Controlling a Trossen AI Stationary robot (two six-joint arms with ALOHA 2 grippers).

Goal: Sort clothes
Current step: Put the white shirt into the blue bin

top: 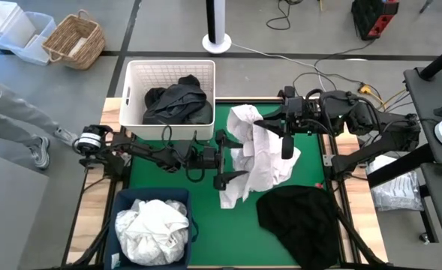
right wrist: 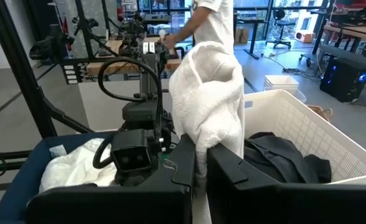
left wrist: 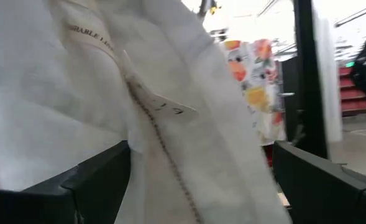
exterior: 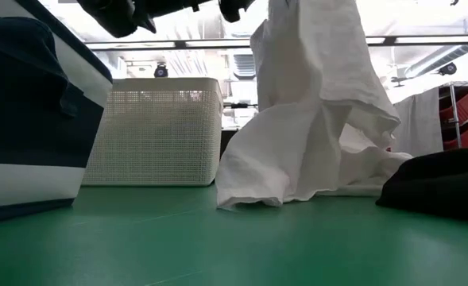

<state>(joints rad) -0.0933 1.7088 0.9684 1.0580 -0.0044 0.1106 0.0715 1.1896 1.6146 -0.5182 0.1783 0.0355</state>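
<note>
A white garment point(top: 260, 159) hangs over the green mat with my right gripper point(right wrist: 201, 152) shut on it. Its lower end point(exterior: 297, 179) rests on the mat. My left gripper point(top: 226, 159) is open at the garment's left side. In the left wrist view its fingers point(left wrist: 99, 180) stand on either side of the white cloth point(left wrist: 170, 112). A black garment point(top: 299, 214) lies flat on the mat at the near right. Dark clothes point(top: 177, 101) fill the white lattice basket point(top: 134, 75). White clothes point(top: 151, 225) lie in the navy bin point(top: 119, 199). My right gripper pinches a bunched fold of the white garment point(right wrist: 202, 134) between its two fingers, coming level from the table's right side. The cloth hangs slack below the hold, and its lower end lies on the mat. My left gripper has the cloth between its open fingers; I cannot tell whether they touch it.
The basket point(exterior: 158, 131) stands at the far left of the mat and the navy bin point(exterior: 27, 119) at the near left. The table's wooden edge point(top: 93, 202) frames the mat. A wicker basket point(top: 74, 41) stands on the floor beyond the table.
</note>
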